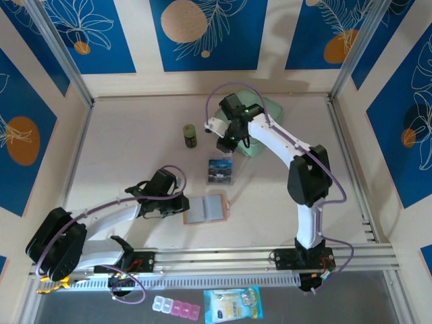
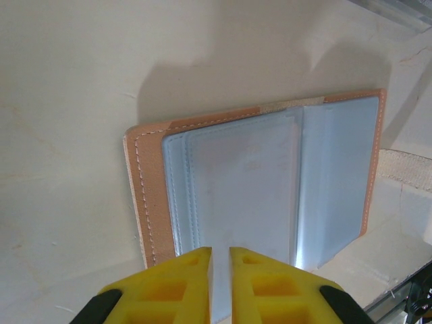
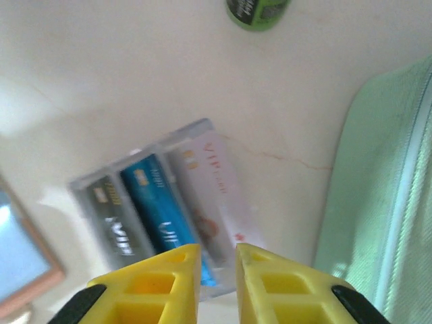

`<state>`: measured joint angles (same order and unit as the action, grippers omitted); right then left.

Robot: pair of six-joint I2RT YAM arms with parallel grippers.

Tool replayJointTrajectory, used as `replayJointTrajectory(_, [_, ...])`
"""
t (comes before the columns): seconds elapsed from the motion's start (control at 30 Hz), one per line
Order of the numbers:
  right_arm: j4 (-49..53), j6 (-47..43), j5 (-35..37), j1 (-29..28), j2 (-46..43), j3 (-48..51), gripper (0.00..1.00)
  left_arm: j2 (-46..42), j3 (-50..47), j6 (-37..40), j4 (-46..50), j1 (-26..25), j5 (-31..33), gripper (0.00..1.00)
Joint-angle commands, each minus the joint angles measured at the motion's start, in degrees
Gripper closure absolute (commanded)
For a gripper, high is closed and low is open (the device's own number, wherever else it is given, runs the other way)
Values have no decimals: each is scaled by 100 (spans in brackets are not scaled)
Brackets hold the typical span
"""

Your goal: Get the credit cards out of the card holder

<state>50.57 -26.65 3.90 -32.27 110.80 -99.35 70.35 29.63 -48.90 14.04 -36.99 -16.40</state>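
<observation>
The pinkish-tan card holder (image 1: 206,209) lies open on the table, its grey see-through pockets (image 2: 236,182) facing up. My left gripper (image 1: 183,204) is at its left edge, and in the left wrist view the yellow jaws (image 2: 220,251) stand nearly together, holding nothing. Three credit cards (image 1: 221,171) lie in clear plastic on the table beyond the holder: a grey one (image 3: 111,216), a blue one (image 3: 162,209) and a whitish one (image 3: 212,182). My right gripper (image 1: 226,145) hovers just past them, its jaws (image 3: 217,248) a narrow gap apart with nothing between.
A mint-green zip case (image 1: 262,128) lies behind the right gripper, seen again as green fabric (image 3: 378,202). A small green jar (image 1: 190,136) stands left of it. A pill box (image 1: 177,307) and a blue-printed sachet (image 1: 233,304) lie below the arms' base rail.
</observation>
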Motion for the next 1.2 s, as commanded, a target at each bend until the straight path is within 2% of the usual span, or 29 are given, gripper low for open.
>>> replayJointTrajectory(0.0, [-517, 1316, -629, -222, -602, 573, 78, -19, -18, 207, 118, 17, 122, 86])
replayJointTrajectory(0.27, [-1688, 3580, -1098, -939, -1478, 2114, 79, -143, 211, 496, 652, 17, 443, 86])
replayJointTrajectory(0.53, [-2244, 5149, -1177, -1762, -1412, 2833, 81, -189, -129, 304, 386, 17, 336, 89])
replayJointTrajectory(0.73, [-2524, 6298, -1229, -1914, -1251, 3254, 85, -162, -285, 207, 60, 21, 131, 93])
replayJointTrajectory(0.93, [-2774, 7039, -1582, -1930, -1052, 3498, 85, -50, -337, 222, -44, 17, 93, 94])
replayJointTrajectory(1.17, [-3172, 7354, -1914, -1956, -740, 3625, 71, 44, -317, 218, -74, 17, 63, 94])
